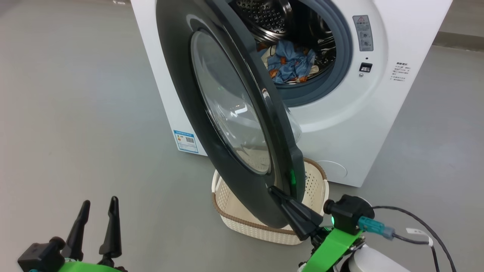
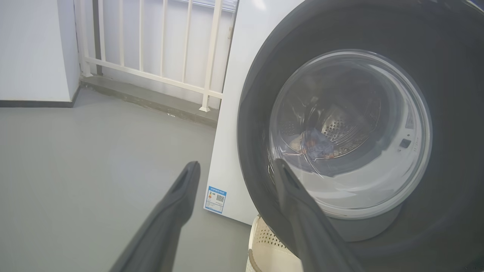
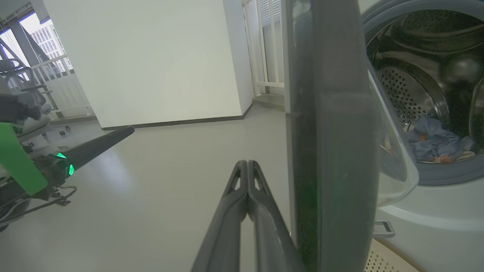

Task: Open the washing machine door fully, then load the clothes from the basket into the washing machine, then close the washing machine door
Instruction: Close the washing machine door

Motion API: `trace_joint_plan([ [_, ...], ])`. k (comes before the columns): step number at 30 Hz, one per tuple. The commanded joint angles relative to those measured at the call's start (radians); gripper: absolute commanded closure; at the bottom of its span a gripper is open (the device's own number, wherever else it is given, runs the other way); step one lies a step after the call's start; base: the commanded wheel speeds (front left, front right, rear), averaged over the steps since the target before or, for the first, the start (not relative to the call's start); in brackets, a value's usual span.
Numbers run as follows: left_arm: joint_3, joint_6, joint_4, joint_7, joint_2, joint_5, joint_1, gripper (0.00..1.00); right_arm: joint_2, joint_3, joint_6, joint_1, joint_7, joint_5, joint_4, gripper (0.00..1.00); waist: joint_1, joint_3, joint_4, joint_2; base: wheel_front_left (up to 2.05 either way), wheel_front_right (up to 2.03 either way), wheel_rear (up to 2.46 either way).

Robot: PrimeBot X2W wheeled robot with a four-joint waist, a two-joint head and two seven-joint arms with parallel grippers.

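The round black washing machine door [image 1: 230,113] stands about half open on the white washing machine [image 1: 340,124]. Blue clothes [image 1: 291,62] with orange prints lie in the steel drum [image 3: 408,94]. My right gripper [image 1: 273,190] is shut, its tips against the door's lower outer face; in the right wrist view the closed fingers [image 3: 247,168] lie beside the door [image 3: 329,143] edge. My left gripper [image 1: 99,203] hangs open at the lower left, holding nothing, its fingers [image 2: 185,189] facing the door [image 2: 340,132] glass. The cream basket [image 1: 242,223] sits on the floor under the door.
Grey floor [image 1: 75,113] spreads out to the left of the machine. A white railing [image 2: 151,56] and a white wall [image 3: 151,56] stand behind. A black cable [image 1: 423,223] trails from my right wrist.
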Motion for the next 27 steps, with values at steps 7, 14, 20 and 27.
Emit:
trace_joint_plan([
  [7, 0.036, -0.005, -0.019, -0.009, 0.016, -0.017, -0.032, 0.00, -0.004, 0.049, 0.007, -0.088, -0.008, 0.038, 0.073, 1.00, 0.0000, 0.023, 0.017, -0.0001, 0.00, 0.00, 0.00],
  [14, 0.036, -0.005, -0.020, -0.009, 0.015, -0.023, -0.040, 0.00, -0.017, 0.058, 0.007, -0.128, -0.008, 0.051, 0.149, 1.00, 0.0000, 0.043, 0.036, -0.0001, 0.00, 0.00, 0.00],
  [20, 0.036, -0.005, -0.021, -0.009, 0.020, -0.031, -0.049, 0.00, -0.039, 0.049, 0.007, -0.164, -0.008, 0.044, 0.184, 1.00, 0.0000, 0.066, 0.043, -0.0001, 0.00, 0.00, 0.00],
  [27, 0.033, -0.005, -0.027, -0.009, 0.030, -0.043, -0.065, 0.00, -0.067, 0.011, 0.007, -0.205, -0.008, 0.023, 0.220, 1.00, 0.0000, 0.111, 0.043, -0.0001, 0.00, 0.00, 0.00],
])
